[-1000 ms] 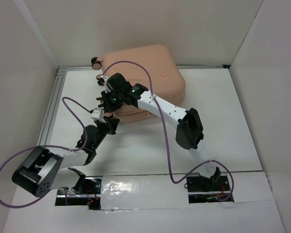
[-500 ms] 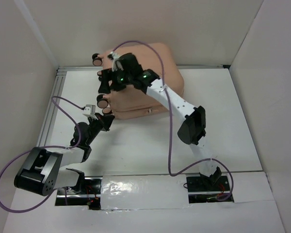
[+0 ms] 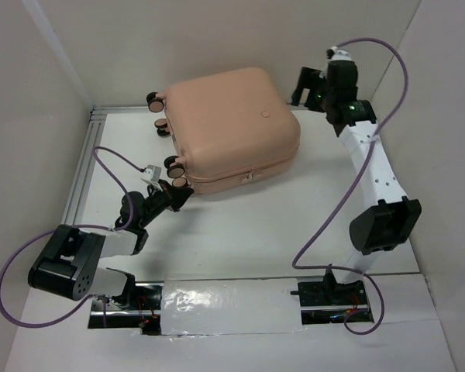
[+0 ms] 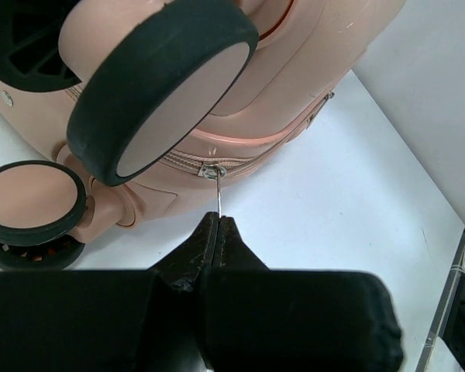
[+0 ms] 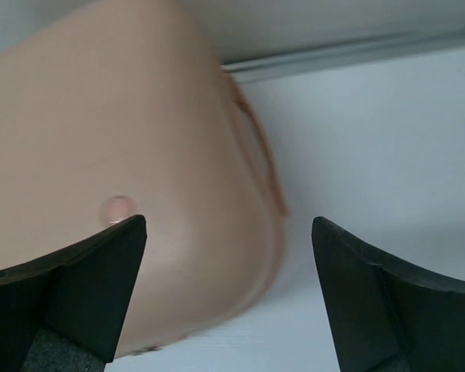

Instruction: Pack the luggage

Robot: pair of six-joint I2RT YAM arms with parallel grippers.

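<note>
Left fingers (image 4: 195,249) pinch luggage (image 3: 225,124) zipper pull (image 4: 218,194); right arm (image 3: 370,159) stretched far back

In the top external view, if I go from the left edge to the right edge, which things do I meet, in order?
left arm's black joint housing → left gripper, shut on the zipper pull → luggage → right gripper, open

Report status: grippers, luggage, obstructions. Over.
Left gripper shut on zipper pull. Right gripper open, empty, off to the far right. Luggage closed, lying flat. No obstruction seen.
</note>
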